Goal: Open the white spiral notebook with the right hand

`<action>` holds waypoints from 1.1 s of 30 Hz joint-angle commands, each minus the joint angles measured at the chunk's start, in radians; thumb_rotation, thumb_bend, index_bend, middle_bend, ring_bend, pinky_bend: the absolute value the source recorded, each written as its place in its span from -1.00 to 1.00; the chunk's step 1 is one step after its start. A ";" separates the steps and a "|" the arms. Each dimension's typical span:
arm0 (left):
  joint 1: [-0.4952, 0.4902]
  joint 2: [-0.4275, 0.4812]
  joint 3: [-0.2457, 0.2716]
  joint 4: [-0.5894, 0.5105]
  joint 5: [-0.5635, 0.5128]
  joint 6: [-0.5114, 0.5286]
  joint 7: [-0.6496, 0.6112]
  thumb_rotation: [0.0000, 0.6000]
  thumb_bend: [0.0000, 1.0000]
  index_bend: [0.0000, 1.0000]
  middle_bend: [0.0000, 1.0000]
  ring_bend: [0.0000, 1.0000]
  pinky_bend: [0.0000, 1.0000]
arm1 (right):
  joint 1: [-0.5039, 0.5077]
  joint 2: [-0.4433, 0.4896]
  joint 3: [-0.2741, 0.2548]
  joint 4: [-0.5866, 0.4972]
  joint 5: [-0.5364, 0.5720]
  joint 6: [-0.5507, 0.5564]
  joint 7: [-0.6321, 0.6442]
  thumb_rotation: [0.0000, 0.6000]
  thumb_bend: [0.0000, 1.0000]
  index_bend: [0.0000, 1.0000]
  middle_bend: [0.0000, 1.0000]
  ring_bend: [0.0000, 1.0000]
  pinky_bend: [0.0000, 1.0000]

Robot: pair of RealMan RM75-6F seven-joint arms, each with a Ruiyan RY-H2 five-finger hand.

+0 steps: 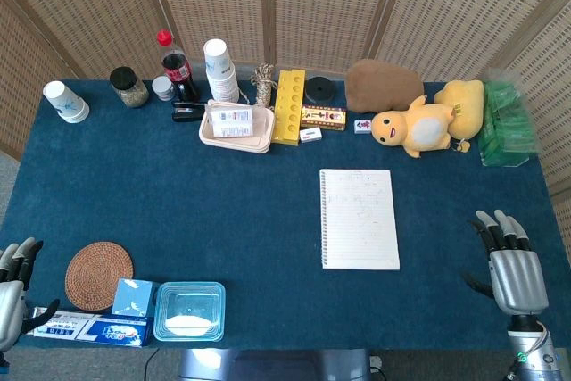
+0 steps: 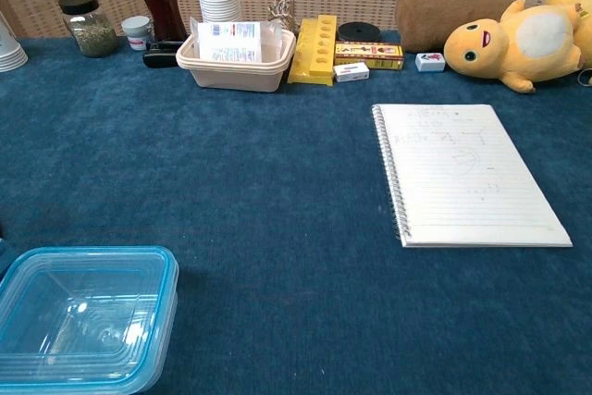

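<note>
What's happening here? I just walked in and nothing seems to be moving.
Nothing is being handled. The white spiral notebook lies flat on the blue table, spiral on its left, lined page up. The right hand hovers open to the notebook's right, not touching it. The left hand sits at the near-left edge, holding nothing.

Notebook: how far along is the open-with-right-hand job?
Done: nothing visible. The white spiral notebook lies flat on the table, a lined, scribbled sheet on top, spiral on its left edge. In hand: nothing. The right hand hovers at the near right edge, fingers apart, well clear of it. Left: reach over, catch the right edge, turn the sheet.
</note>
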 commanded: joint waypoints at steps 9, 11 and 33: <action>-0.014 0.026 -0.009 -0.008 0.017 -0.005 -0.033 1.00 -0.60 -0.81 -0.87 -0.95 -1.00 | 0.044 -0.066 -0.030 0.019 -0.089 -0.033 0.006 1.00 -0.74 -0.62 -0.63 -0.85 -0.73; -0.023 0.032 -0.014 -0.014 0.021 -0.012 -0.031 1.00 -0.60 -0.81 -0.87 -0.95 -1.00 | 0.065 -0.084 -0.035 0.021 -0.105 -0.062 -0.006 1.00 -0.75 -0.62 -0.63 -0.85 -0.73; -0.076 0.059 -0.035 -0.079 0.016 -0.060 -0.005 1.00 -0.60 -0.81 -0.87 -0.95 -1.00 | 0.206 -0.290 -0.034 0.239 -0.118 -0.227 -0.011 1.00 -0.76 -0.68 -0.64 -0.88 -0.75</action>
